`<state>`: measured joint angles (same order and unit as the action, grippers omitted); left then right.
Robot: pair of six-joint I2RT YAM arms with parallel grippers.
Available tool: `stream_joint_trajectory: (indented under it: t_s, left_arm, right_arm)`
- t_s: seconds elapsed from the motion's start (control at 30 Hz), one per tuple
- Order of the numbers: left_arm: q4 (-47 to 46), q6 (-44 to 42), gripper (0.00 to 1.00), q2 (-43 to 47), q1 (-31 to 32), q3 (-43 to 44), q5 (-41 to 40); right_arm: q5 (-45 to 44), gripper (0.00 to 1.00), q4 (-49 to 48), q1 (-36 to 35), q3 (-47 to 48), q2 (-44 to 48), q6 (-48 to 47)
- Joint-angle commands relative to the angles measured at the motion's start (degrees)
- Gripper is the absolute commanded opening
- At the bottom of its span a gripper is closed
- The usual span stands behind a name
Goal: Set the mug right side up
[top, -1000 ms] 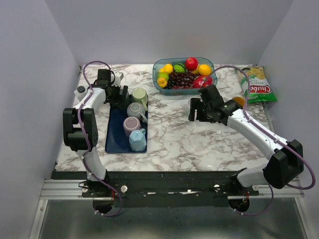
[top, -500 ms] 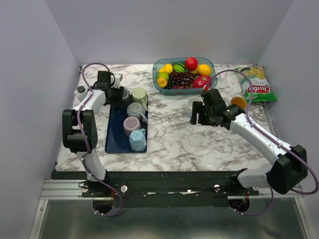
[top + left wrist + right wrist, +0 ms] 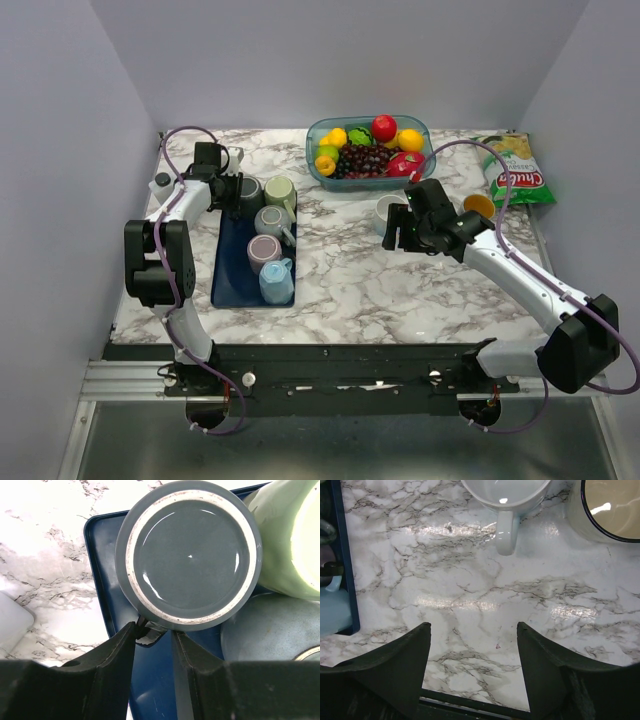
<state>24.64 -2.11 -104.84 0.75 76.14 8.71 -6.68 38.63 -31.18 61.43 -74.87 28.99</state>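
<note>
While the left tool (image 3: 153,629) closes on the handle (image 3: 151,634) of the upside-down mug (image 3: 190,555), the right tool (image 3: 473,630) hangs wide open over the table (image 3: 470,590).

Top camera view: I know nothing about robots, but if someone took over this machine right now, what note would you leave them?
Left hand: fingers sit either side of the grey mug handle; whether they pinch it firmly is unclear.
Right hand: open, empty, hovering over the marble table near the white mug.
Things: grey mug is bottom-up at the far left corner of the blue tray, with other mugs beside it.
Done: white mug stands right side up, off the tray.
Left: lift the grey mug, flip it, set it down.
</note>
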Motion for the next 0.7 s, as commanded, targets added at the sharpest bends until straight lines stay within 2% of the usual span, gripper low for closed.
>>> stream_joint_trajectory:
  t_s: [0.0,0.23,0.37,0.47,0.5,0.57,0.67]
  left_arm:
    - [-2.9,0.5,0.44,-0.9,-0.3,0.1,-0.1]
    - [-3.1,0.4,0.44,-2.0,-0.3,0.7,-0.1]
    - [-3.3,0.3,0.38,-1.9,-0.3,0.7,-0.2]
    - [-3.3,0.0,0.24,-2.0,-0.3,0.9,-0.6]
    - [-3.1,-0.1,0.1,-1.9,-0.3,1.1,-1.1]
    - [-2.2,-0.4,0.0,-2.1,-0.3,1.4,-1.9]
    - [-1.6,-0.8,0.0,-1.7,-0.3,1.2,-2.2]
  right_arm:
    - [0.6,0.76,-0.5,-0.3,-0.2,0.3,0.6]
    - [0.8,0.76,-0.6,-0.3,0.2,-0.4,0.5]
    - [0.8,0.75,-0.6,-0.3,0.3,-0.6,0.5]
    - [0.8,0.75,-0.7,-0.3,0.4,-0.6,0.5]
    - [0.9,0.75,-0.7,-0.3,0.4,-0.7,0.5]
    - [1.1,0.75,-0.7,-0.2,0.6,-0.6,0.4]
    - [1.0,0.75,-0.6,-0.2,0.8,-0.8,0.0]
